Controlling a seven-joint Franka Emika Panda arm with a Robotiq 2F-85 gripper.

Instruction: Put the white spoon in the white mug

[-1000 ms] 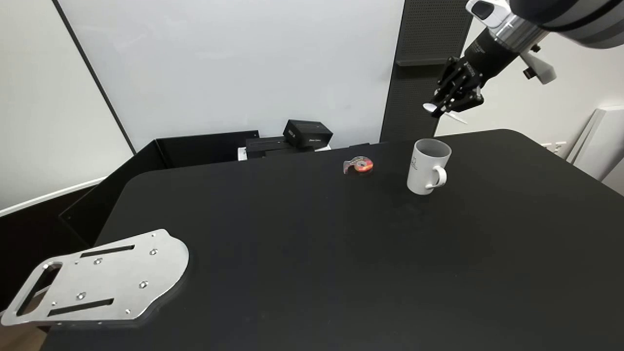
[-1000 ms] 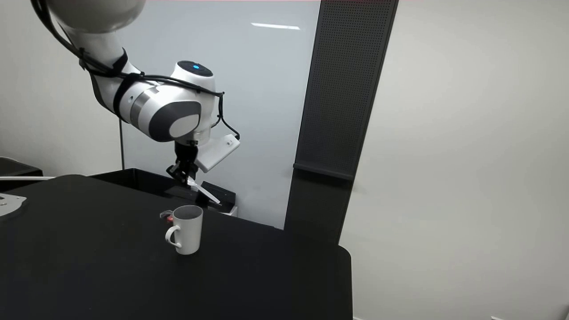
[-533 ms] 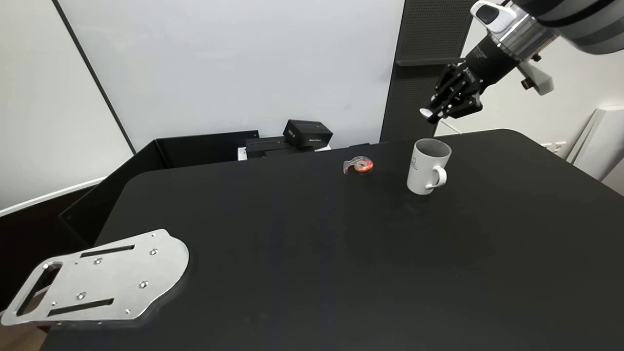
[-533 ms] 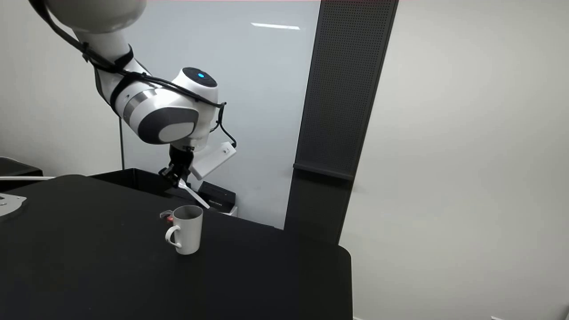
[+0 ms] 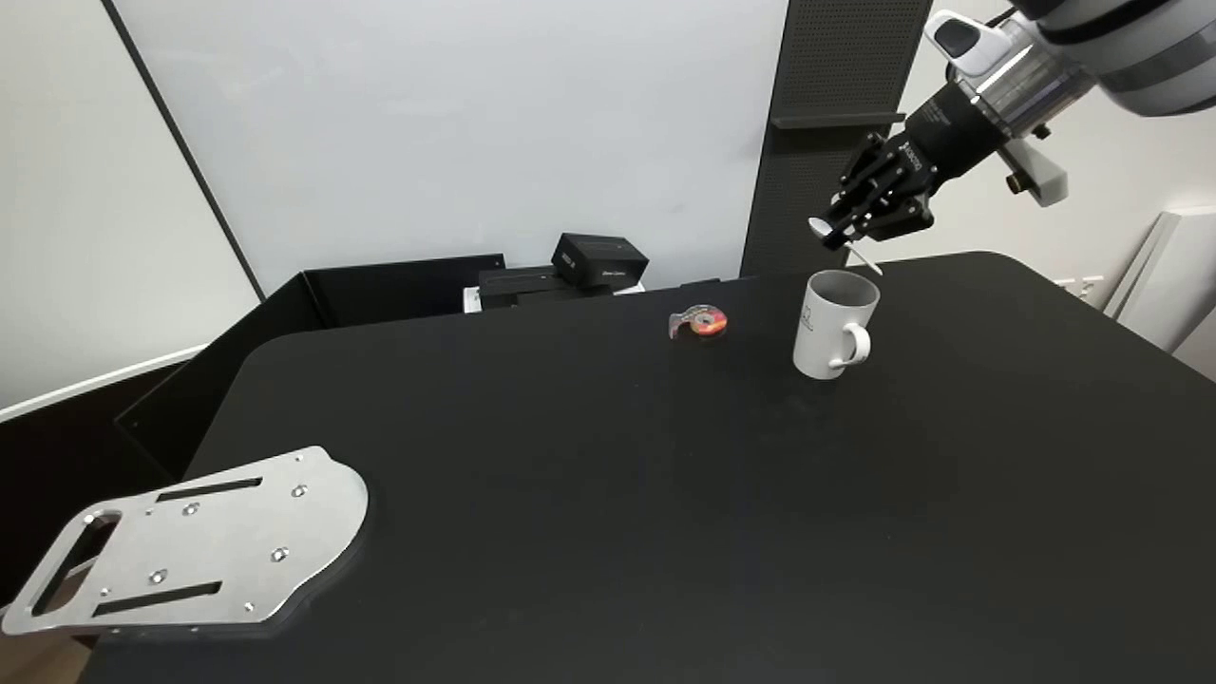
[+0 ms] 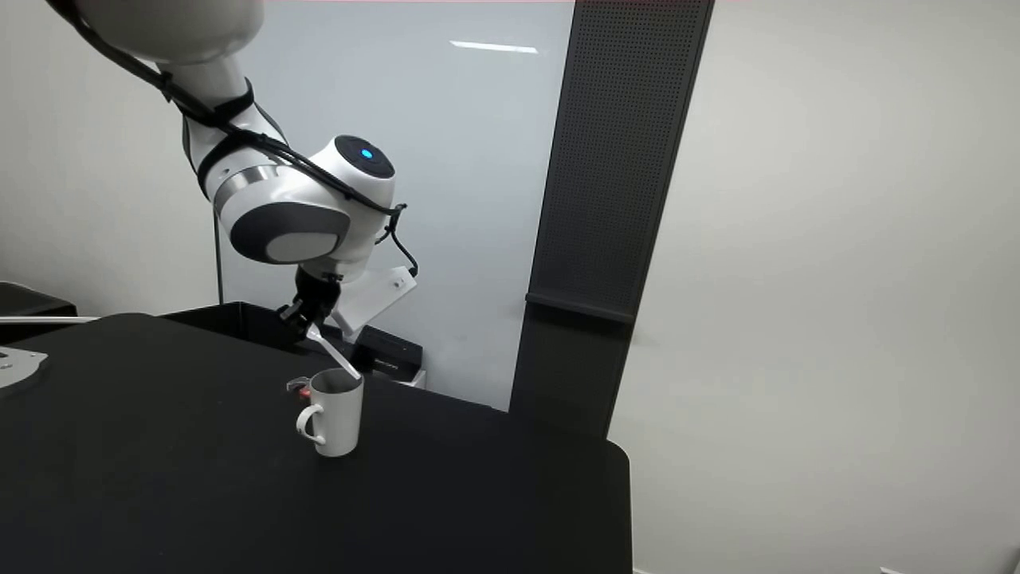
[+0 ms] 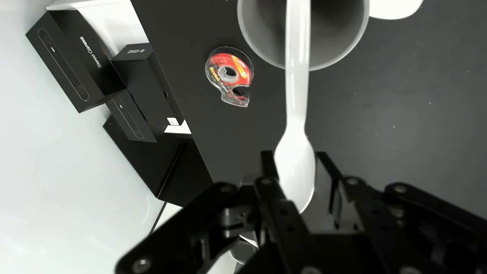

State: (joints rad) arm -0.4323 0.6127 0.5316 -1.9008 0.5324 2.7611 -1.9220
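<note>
The white mug [image 5: 819, 334] stands upright on the black table, and it also shows in an exterior view [image 6: 341, 418]. My gripper [image 7: 296, 158] is shut on the bowl of the white spoon [image 7: 297, 80], with one finger at each side of it. In both exterior views the gripper [image 5: 834, 237] is above and beyond the mug, with the spoon [image 6: 333, 349] tilted and its handle down. In the wrist view the handle crosses over the mug's opening [image 7: 262, 32]. The handle's tip is at about rim height; I cannot tell whether it is inside.
A red tape dispenser [image 5: 706, 321] lies beside the mug, also in the wrist view [image 7: 230, 72]. Black boxes [image 5: 598, 261] lie beyond the table's far edge. A grey metal plate [image 5: 237, 541] lies at the table's near corner in an exterior view. A whiteboard wall stands behind.
My gripper has moved down and towards the mug with the spoon in it. The spoon's handle tip has come from beyond the mug to the mug's rim. The mug has not moved.
</note>
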